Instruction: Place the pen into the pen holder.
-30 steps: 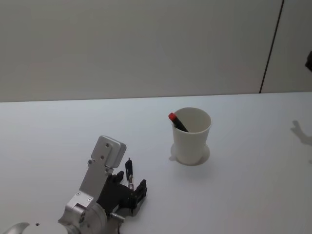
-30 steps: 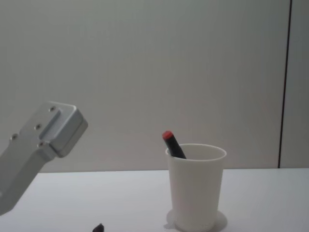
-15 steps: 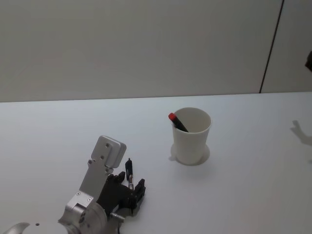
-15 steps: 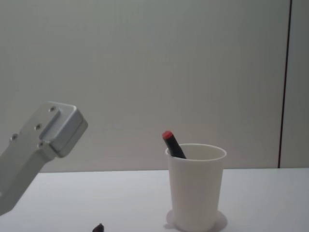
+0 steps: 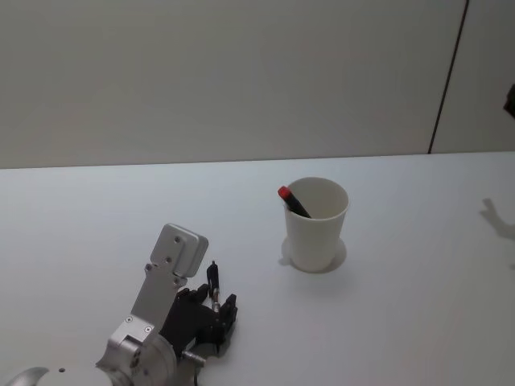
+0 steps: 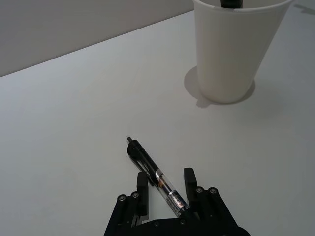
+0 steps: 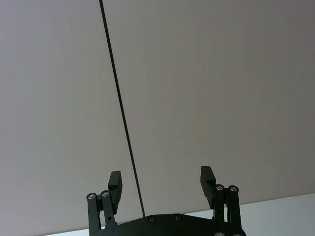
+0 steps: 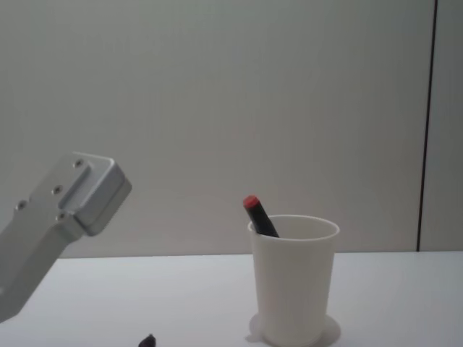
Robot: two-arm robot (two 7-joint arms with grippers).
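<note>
The left gripper is low over the white desk at the robot's near left, its jaws apart and straddling the pen. In the left wrist view a black finger stands on each side of the barrel with a narrow gap showing on both sides, so the pen is not clamped. The pen is black with a clear section in its barrel and lies flat on the desk, one end between the jaws and the other pointing out past the fingertips, to the left of the pen holder. The pen holder, a plain white paper cup, stands upright farther out and to the right, well apart from the pen. A dark marker with a red cap leans inside it against the left side of the rim, its cap sticking above. The right gripper is raised off to the side, facing a pale wall, its jaws wide apart and holding nothing.
</note>
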